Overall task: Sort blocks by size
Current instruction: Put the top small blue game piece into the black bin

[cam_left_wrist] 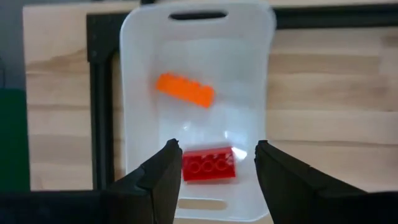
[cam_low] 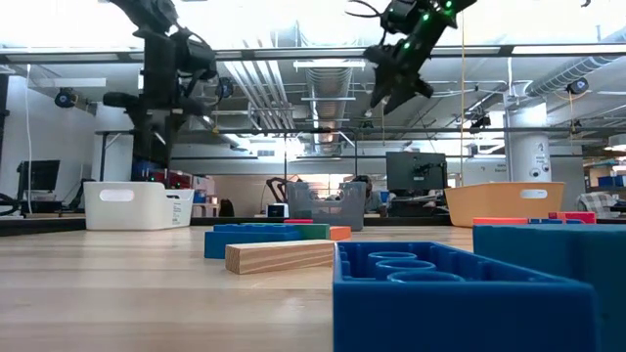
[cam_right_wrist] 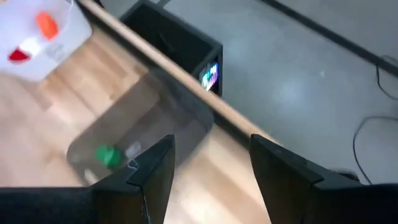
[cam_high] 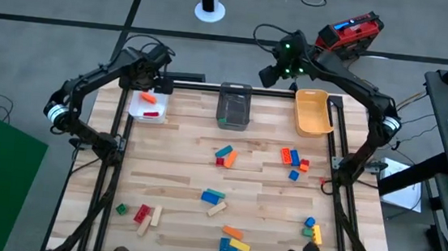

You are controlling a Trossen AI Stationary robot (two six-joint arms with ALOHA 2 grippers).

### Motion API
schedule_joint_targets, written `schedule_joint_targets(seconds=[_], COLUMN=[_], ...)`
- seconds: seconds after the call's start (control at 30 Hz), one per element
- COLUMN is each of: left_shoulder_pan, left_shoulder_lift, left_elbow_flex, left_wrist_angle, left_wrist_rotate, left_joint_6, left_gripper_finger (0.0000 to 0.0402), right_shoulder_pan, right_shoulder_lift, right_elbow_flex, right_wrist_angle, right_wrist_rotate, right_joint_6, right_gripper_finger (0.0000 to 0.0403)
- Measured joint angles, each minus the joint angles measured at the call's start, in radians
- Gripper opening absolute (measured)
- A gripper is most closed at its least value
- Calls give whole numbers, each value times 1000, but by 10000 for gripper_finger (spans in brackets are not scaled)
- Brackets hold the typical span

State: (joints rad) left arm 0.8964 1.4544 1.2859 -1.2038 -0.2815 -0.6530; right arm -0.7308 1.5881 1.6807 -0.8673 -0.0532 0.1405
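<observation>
Pale wooden planks make up my surface, with three bins ranged along its far edge: a white bin on my left, a grey bin in the middle, an orange bin on my right.

My left gripper hangs high over the white bin, jaws spread wide and holding nothing. Straight below them lie an orange brick and a red brick, both already on the bin's floor. My right gripper is up in the air near the grey bin, between it and the orange bin, its jaws also parted and empty. A green brick sits inside that grey bin.

Everything left to sort lies well away from both sets of jaws, back toward the near half of the surface. The closest loose pieces are the blue and orange pair at mid-surface, lying on a slant, and the cluster of red, orange and blue bricks on the right side. That cluster lies nearer my right arm, I judge. The wooden bars and red brick at the near left corner fall to my left arm, and the wooden bars' long axis runs roughly toward the bins.
</observation>
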Motion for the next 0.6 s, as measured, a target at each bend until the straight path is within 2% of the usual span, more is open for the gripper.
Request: schedule_joint_targets(seconds=[0.27,0.43,0.6], left_shoulder_pan=[-68,-161,-283], left_shoulder_lift=[0,0,0], left_elbow_flex=[125,162,175], left_wrist_angle=[15,60,77], left_wrist_rotate=[10,12,38], left_joint_6=[37,31,-32], left_gripper_finger=[177,177,177], right_shoulder_pan=[26,68,177], right_shoulder_lift=[-57,-57,-55], right_elbow_flex=[1,1,-10], right_wrist_angle=[-285,-296,-336], right_wrist_rotate=[0,-3,0], right_joint_6=[130,190,243], right_gripper_finger=[199,199,199])
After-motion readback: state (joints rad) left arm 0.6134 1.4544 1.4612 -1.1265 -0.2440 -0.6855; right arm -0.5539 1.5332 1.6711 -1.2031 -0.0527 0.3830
